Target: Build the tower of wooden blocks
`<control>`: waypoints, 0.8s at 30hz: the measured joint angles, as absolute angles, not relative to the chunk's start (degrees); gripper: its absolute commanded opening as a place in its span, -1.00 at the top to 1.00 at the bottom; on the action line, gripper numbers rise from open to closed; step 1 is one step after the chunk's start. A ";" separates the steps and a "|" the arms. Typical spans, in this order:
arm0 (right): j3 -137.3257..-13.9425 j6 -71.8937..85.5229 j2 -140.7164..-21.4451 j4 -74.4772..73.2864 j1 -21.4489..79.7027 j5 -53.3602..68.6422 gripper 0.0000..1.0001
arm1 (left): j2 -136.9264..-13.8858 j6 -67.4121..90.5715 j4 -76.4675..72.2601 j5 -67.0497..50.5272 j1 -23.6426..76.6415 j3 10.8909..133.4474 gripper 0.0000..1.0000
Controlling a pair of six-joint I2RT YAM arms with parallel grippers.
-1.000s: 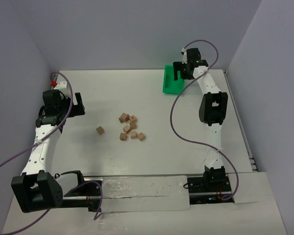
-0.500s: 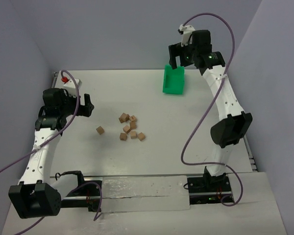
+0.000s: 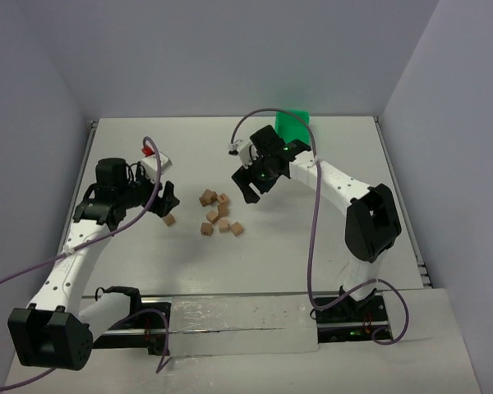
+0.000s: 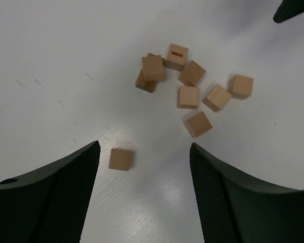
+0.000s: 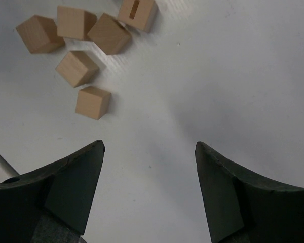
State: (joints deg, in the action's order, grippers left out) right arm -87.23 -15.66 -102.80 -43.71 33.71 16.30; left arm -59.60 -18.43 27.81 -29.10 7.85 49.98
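Several wood blocks lie loose in a cluster (image 3: 217, 213) at mid-table. In the left wrist view one cube of the cluster (image 4: 153, 68) rests partly on another. A lone block (image 3: 169, 219) sits left of the cluster. My left gripper (image 3: 163, 201) hovers open just above it, and the lone block (image 4: 120, 159) shows near the left finger (image 4: 66, 192), untouched. My right gripper (image 3: 246, 186) hangs open right of the cluster with nothing between its fingertips. Its nearest block (image 5: 92, 102) lies ahead to the left. No tower is in view.
A green bin (image 3: 294, 123) stands at the back of the table, behind the right arm. Purple cables loop off both arms. Walls close in the table on the left, back and right.
Both arms have swung in toward the blocks: the left gripper rightward to the lone block, the right gripper away from the green bin and forward-left to the cluster. Both jaws have narrowed somewhat.
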 measured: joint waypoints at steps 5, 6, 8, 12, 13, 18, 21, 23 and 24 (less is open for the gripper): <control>-85.66 -15.70 -103.11 -43.37 33.50 17.74 -0.60 | -62.66 -23.14 30.34 -29.94 9.93 49.04 -0.44; -85.32 -15.71 -103.13 -43.06 33.50 18.01 -0.62 | -63.19 -24.74 30.79 -30.04 10.60 48.89 -0.46; -84.41 -15.72 -103.13 -42.83 33.50 18.70 -0.64 | -63.89 -28.26 31.50 -30.51 11.99 48.47 -0.49; -82.97 -15.71 -103.23 -43.09 33.20 19.80 -0.67 | -64.96 -39.47 34.31 -32.39 13.65 47.30 -0.67; -82.93 -15.70 -103.26 -43.17 33.09 20.05 -0.68 | -65.62 -42.34 35.13 -32.90 13.86 47.29 -0.78; -82.91 -15.27 -103.28 -43.33 30.74 22.01 -0.68 | -71.70 -51.39 37.40 -33.66 17.10 49.07 -0.63; -82.91 -14.82 -103.28 -43.38 27.24 22.89 -0.69 | -73.20 -51.55 36.48 -31.13 20.37 49.36 -0.35; -82.91 -14.66 -103.28 -43.40 24.85 23.14 -0.69 | -73.28 -51.28 36.39 -29.71 22.25 49.34 -0.31; -82.91 -14.57 -103.28 -43.40 23.73 23.23 -0.69 | -73.34 -51.25 36.34 -29.05 23.11 49.33 -0.31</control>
State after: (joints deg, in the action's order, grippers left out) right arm -82.91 -14.57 -103.28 -43.40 23.73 23.23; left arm -73.34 -51.25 36.34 -29.05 23.11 49.33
